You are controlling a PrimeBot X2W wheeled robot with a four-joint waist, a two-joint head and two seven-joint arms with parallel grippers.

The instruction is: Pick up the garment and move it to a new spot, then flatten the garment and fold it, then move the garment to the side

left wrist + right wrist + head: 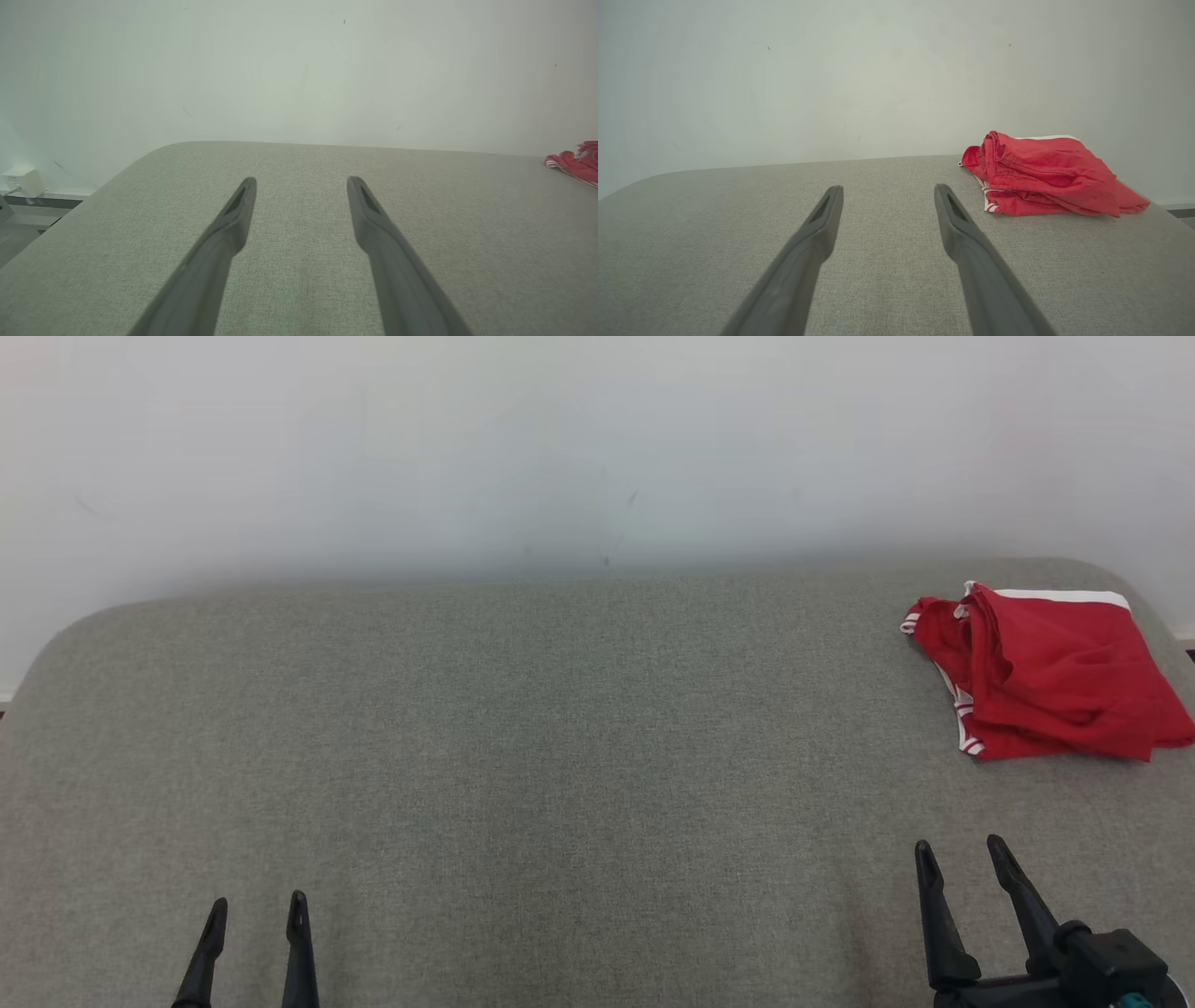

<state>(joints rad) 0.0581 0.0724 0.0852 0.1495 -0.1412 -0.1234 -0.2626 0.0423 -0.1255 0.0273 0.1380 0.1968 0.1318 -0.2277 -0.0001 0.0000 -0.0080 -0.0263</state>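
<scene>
The garment (pixel 1050 672) is a red piece of clothing with white trim, lying loosely folded in a bundle at the far right of the grey cloth-covered surface (pixel 560 728). It also appears in the right wrist view as the garment (pixel 1045 177) ahead and to the right, and a corner of the garment (pixel 577 161) peeks in at the right edge of the left wrist view. My right gripper (pixel 962 849) stands open near the front right, well short of the bundle. My left gripper (pixel 257 907) is open at the front left, empty, far from it.
A pale wall (pixel 597 448) rises directly behind the surface's rounded back edge. A white box with a cable (pixel 21 179) sits by the wall, past the left edge. The grey surface stretches wide between the grippers and the wall.
</scene>
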